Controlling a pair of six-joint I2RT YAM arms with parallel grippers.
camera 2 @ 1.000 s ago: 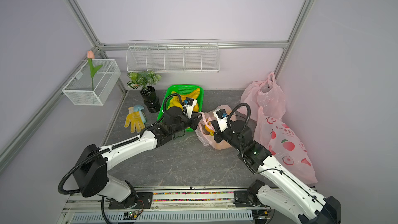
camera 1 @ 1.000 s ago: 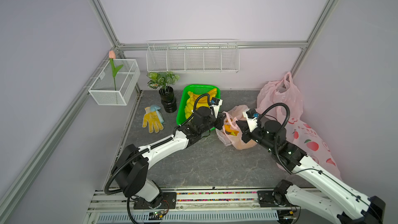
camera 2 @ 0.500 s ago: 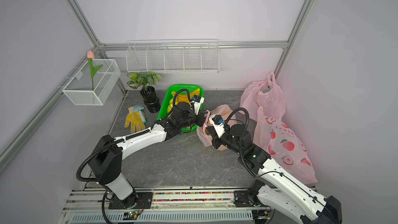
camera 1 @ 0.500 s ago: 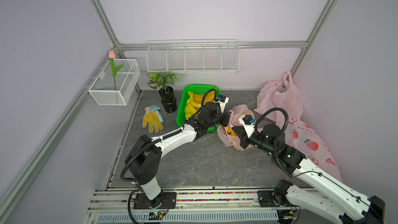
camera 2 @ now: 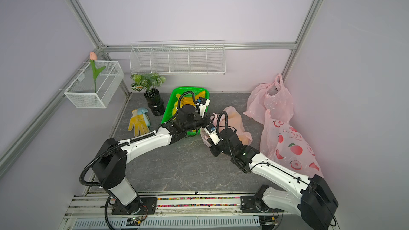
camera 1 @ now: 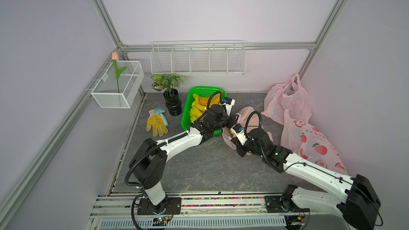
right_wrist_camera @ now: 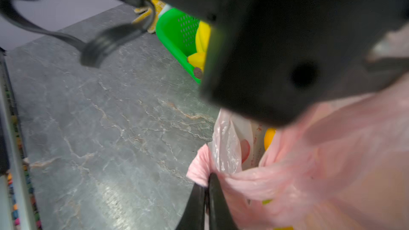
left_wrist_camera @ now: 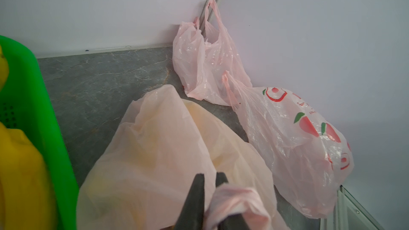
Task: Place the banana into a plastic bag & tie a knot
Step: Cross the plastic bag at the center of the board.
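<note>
Two handles, two hands: my left fingers [left_wrist_camera: 198,186] are still slightly open, with a twisted handle [left_wrist_camera: 234,198] of the pink bag [left_wrist_camera: 159,142] looped over one of them, and my right fingers [right_wrist_camera: 213,195] are pinched shut on the other handle [right_wrist_camera: 199,168]. I judge this is the knot stage, with each strip held apart so that one can be crossed over the other. The banana [right_wrist_camera: 269,138] is already inside the bag, showing yellow at the open mouth, and the bag lies on the table [camera 1: 199,162] between my two wrists, just beside the green basket [camera 1: 205,88]. That basket, holding spare bananas [camera 1: 197,107], sits right under my left wrist, so a wide sweep there could knock it. The wrists are close together, and the left one fills much of the right wrist view, so crossing the handles risks a bump or a snagged cable. A plain pink bag [camera 1: 285,100] and a fruit-printed bag [camera 1: 309,144] crowd the right corner, near my bag but apart from it. A glove [camera 1: 156,122] and a potted plant [camera 1: 171,100] sit well off to the left.
</note>
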